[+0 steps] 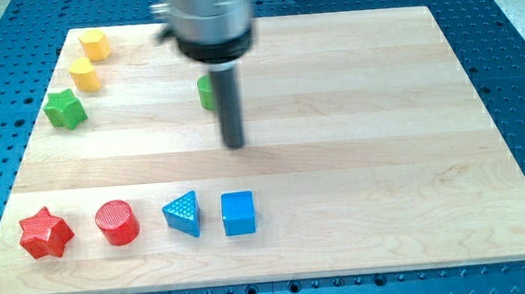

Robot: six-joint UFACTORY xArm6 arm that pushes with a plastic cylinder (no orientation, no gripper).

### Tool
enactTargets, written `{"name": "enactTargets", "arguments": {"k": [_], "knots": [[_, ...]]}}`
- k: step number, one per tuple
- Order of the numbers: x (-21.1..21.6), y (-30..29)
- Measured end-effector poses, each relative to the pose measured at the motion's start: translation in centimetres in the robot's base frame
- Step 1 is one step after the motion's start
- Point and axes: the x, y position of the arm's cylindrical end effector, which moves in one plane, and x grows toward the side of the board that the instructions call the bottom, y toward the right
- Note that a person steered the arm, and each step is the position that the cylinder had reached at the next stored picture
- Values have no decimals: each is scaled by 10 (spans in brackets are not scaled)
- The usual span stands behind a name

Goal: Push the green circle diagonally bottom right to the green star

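Red star-shaped block (46,232) is lying far below-left of the green circle block (206,93), which my tip (234,143) is hovering just below-right of; no jaws are showing.

No readable text, labels, brands, numbers or signs on any surface in view.

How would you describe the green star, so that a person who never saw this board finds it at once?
Start at the wooden board and go to its edge at the view's left, upper part. Three blocks run diagonally there: two yellow blocks, then the green star lowest. It is the only green, pointed block; the green circle sits half hidden behind my rod, above my tip.
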Motion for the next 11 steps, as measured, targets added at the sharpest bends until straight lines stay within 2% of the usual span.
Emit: {"name": "enactTargets", "arguments": {"k": [1, 2, 3, 4, 5, 6, 7, 8, 9, 10, 11], "knots": [[-69, 39], [-94, -55], [-53, -98], [-67, -84], [-82, -36], [-44, -73], [-30, -112], [-37, -66], [-8, -44], [12, -61], [12, -93]]}}
